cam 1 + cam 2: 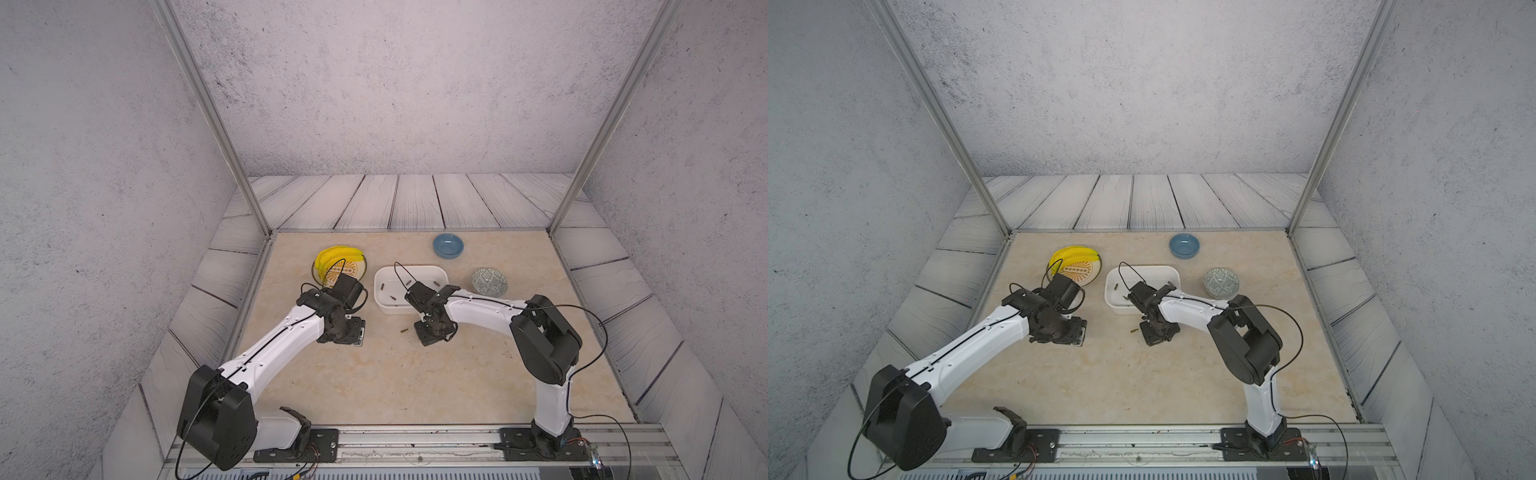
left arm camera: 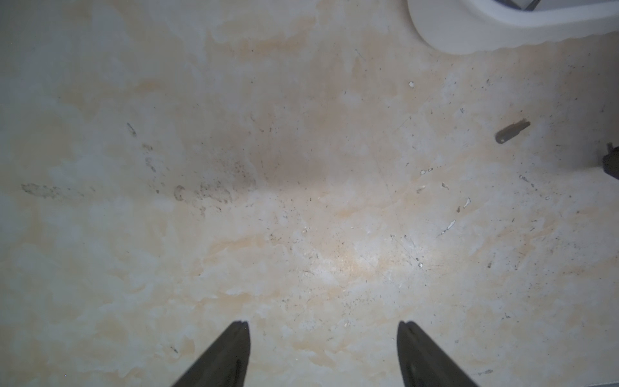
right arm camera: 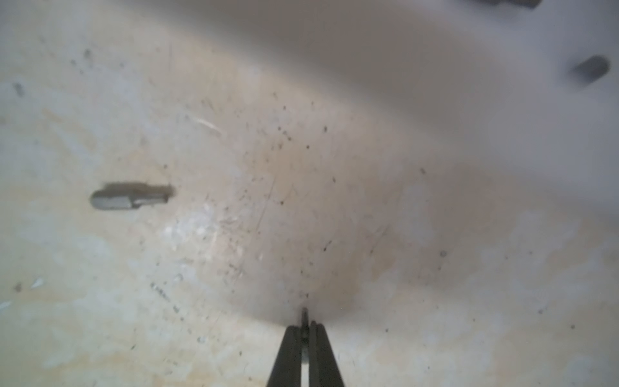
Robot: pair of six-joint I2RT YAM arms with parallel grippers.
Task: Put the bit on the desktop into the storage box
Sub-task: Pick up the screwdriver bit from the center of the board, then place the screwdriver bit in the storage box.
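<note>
Mounting rail (image 1: 415, 438): ribbed aluminium strip along the bottom edge of both top views, with the black base plates of both arms bolted on.
Left pincer (image 2: 323, 326): two dark tapered fingers (image 2: 234, 348) spread wide at the bottom of the left wrist view, gripping nothing and touching nothing, with bare surface between them.
Right pincer (image 3: 304, 325): black fingers pressed almost together at the bottom centre of the right wrist view, pinching a thin dark stub (image 3: 304, 313) that pokes out past the tips. Too blurred to tell what kind of piece.
Loose bit (image 3: 132, 197): short dull-metal screwdriver bit with a faceted shank, lying flat at the left of the right wrist view, apart from the closed fingers. Seen in both top views as a small brown sliver (image 1: 404, 331) just left of the right wrist and below the tub's near wall.
Desktop (image 1: 374, 374): large flat beige surface with faint marble clouding, scuffed and peppered with dark flecks.
Storage box (image 1: 388, 308): white shallow plastic tub with rounded corners and smooth matt walls, at the centre of both top views, with several small dark bits (image 1: 392, 297) on its floor.
Surroundings: glossy blue round bowl (image 1: 448, 245) above and to the right of the tub, grey-green patterned bowl (image 1: 489, 281) to its right, patterned round plate (image 1: 360, 272) with yellow bananas (image 1: 328, 257) to its left.
</note>
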